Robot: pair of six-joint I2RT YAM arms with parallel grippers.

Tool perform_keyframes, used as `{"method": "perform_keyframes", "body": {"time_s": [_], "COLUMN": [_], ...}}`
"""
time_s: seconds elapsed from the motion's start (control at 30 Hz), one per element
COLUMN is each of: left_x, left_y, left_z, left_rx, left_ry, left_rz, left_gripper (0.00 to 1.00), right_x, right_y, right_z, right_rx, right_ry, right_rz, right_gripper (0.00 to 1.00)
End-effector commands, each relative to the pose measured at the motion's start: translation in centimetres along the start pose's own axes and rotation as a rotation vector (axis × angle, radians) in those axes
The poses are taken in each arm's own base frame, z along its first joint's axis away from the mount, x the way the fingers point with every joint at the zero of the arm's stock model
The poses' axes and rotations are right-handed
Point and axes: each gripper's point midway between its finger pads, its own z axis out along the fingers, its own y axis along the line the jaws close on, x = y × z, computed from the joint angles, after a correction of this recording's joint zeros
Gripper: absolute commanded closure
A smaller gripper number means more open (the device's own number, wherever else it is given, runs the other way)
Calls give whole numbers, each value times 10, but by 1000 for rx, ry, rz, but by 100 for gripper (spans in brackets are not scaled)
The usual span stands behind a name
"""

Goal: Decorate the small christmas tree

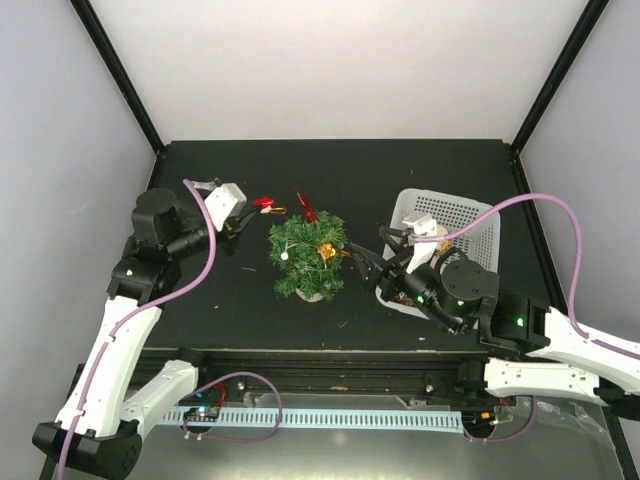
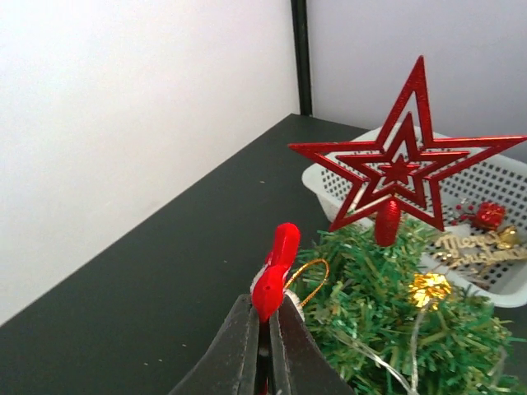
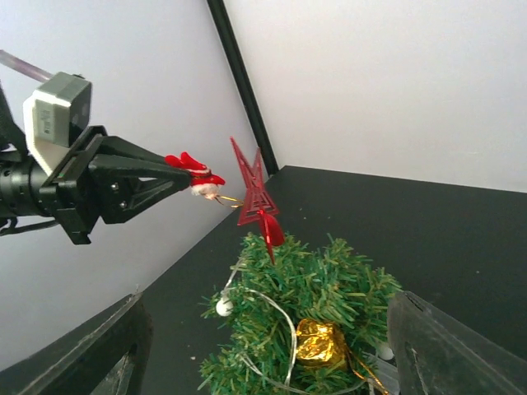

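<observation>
Beside the small christmas tree (image 1: 308, 255), left gripper (image 2: 265, 329) level, pinching red ornament (image 2: 276, 271), right gripper (image 1: 372, 252) raised — jaws spread.

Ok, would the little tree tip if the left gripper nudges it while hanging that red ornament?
Quite possibly: the small christmas tree looks bushy above a small base, with a star on top. Its branches would probably flex first.
</observation>
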Motion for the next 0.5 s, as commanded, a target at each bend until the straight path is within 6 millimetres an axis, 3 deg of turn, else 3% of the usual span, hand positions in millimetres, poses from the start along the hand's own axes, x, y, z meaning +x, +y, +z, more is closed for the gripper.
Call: {"method": "perform_keyframes", "body": {"time_s": [0.0, 0.13, 0.47], "left_x": [-7, -6, 12], "left_y": [21, 28, 8], "left_z": [2, 5, 14], "left_rx": [-123, -153, -64], "left_ry": [-11, -3, 31], "left_rz": [125, 154, 178], "left_gripper": [99, 98, 98], "right_x": [-2, 0, 5], "right_y": [-9, -13, -16], "right_z": [1, 4, 10], "right_rx": [25, 29, 32], "right_ry": [-20, -12, 4], "right_rz": [27, 33, 41], "right_gripper": [21, 21, 21]}}
